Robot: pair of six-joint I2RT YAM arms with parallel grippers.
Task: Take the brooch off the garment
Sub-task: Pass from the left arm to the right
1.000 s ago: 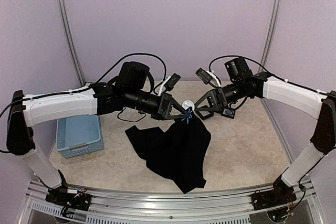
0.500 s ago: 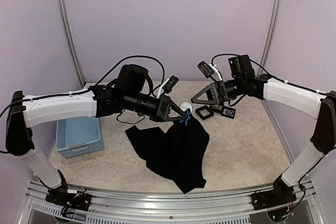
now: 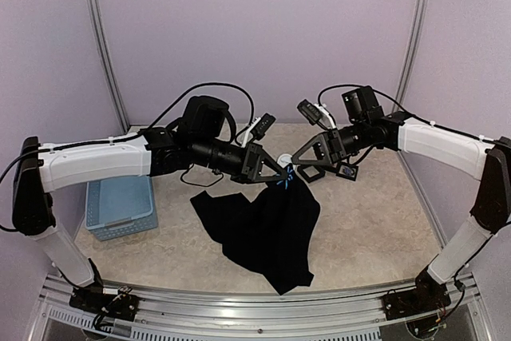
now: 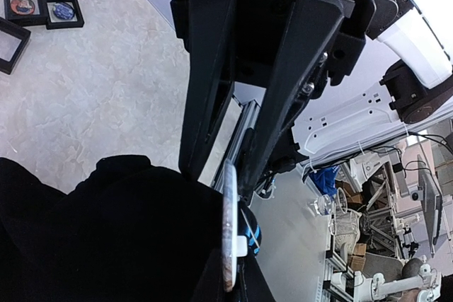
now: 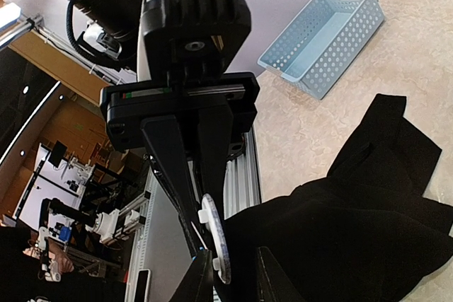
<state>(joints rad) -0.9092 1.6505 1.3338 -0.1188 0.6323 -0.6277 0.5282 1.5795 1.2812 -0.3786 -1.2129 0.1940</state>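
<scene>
The black garment (image 3: 267, 225) hangs from its neck, its lower part lying on the table. My left gripper (image 3: 274, 172) is shut on the neck beside the small blue mark (image 4: 249, 235). The brooch (image 3: 285, 160), a white disc, is pinned there and shows edge-on in the left wrist view (image 4: 228, 224). My right gripper (image 3: 297, 167) faces the left one, its jaws straddling the brooch (image 5: 218, 235) and a fold of the garment (image 5: 340, 231). One finger lies against the disc. Cloth hides whether the other presses.
A light-blue basket (image 3: 120, 207) stands on the table at the left, under the left arm. Several small black display boxes (image 3: 345, 171) lie behind the right gripper. The metal rail of the frame runs along the near edge.
Half a second ago the right gripper had drawn back and up from the brooch with wider jaws. It is now back at the brooch with narrower jaws. The left gripper kept still.
</scene>
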